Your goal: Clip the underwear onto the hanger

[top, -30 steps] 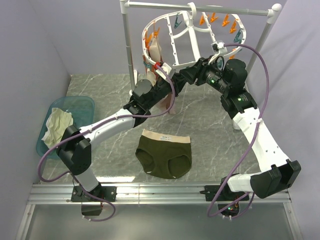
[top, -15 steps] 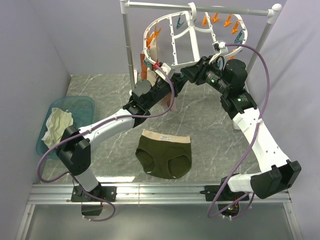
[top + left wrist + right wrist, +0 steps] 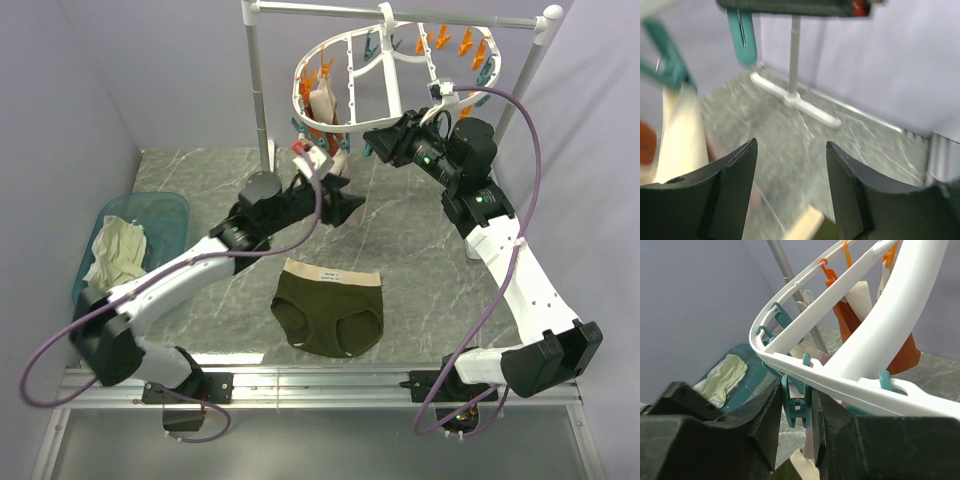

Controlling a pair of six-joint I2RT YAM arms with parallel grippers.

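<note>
The underwear (image 3: 328, 310) lies flat on the table (image 3: 420, 240), nearest the arm bases, its pale waistband on the far side. It is clear of both grippers and well apart from the hanger.

To the left sits a teal bin (image 3: 165, 205) with a cream cloth (image 3: 115, 252) in it.

Beyond the underwear, the left gripper (image 3: 345, 207) hangs over the table between the underwear and the hanger. In the wrist view its jaws (image 3: 790, 150) stand apart with nothing between them; only the marbled table, the foot of the stand (image 3: 795, 97) and a bit of the underwear show through the gap.

Farther back, the right gripper (image 3: 378, 140) reaches up to the near rim of the hanger (image 3: 393, 80). In the wrist view its fingers (image 3: 796, 410) press on a teal pin (image 3: 795, 400) that hangs just under the rim, one finger on each side of it.

The hanger hangs tilted from the stand's top bar (image 3: 400, 18), orange and teal pins along its rim. Pinkish-beige and rust garments (image 3: 322, 105) hang clipped at its left side, beside the stand's pole (image 3: 262, 90).
</note>
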